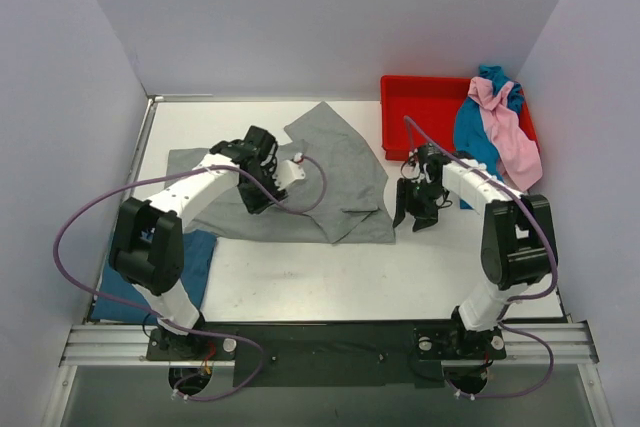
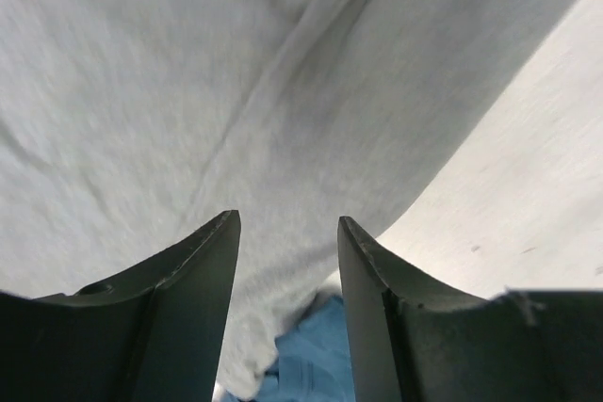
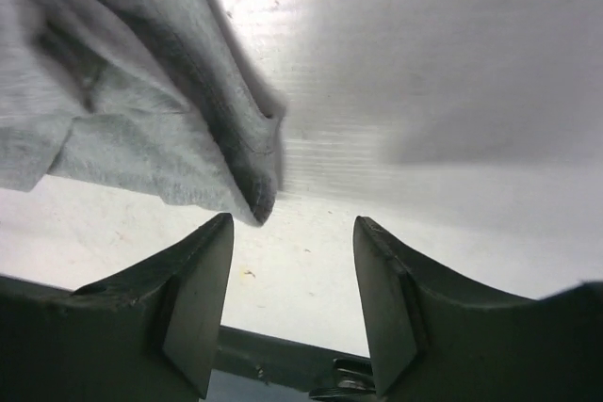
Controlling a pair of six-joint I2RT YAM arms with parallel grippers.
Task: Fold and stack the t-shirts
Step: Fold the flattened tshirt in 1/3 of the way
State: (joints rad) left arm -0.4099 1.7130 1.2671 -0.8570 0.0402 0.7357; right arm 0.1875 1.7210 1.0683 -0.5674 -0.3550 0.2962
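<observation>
The grey t-shirt [image 1: 330, 177] lies spread and creased in the middle of the table. My left gripper [image 1: 255, 192] is open and empty just above its left part; the grey cloth [image 2: 236, 91] fills the left wrist view. A darker blue t-shirt [image 1: 195, 262] lies at the near left, partly under the left arm, and shows between the fingers [image 2: 316, 350]. My right gripper [image 1: 412, 215] is open and empty over bare table, just right of the grey shirt's corner [image 3: 254, 190]. The pink t-shirt [image 1: 505, 132] and teal-blue t-shirt [image 1: 470, 142] hang over the red bin.
The red plastic bin [image 1: 425, 112] stands at the back right. Grey walls close in the table on the left, back and right. A black rail [image 1: 330, 342] with the arm bases runs along the near edge.
</observation>
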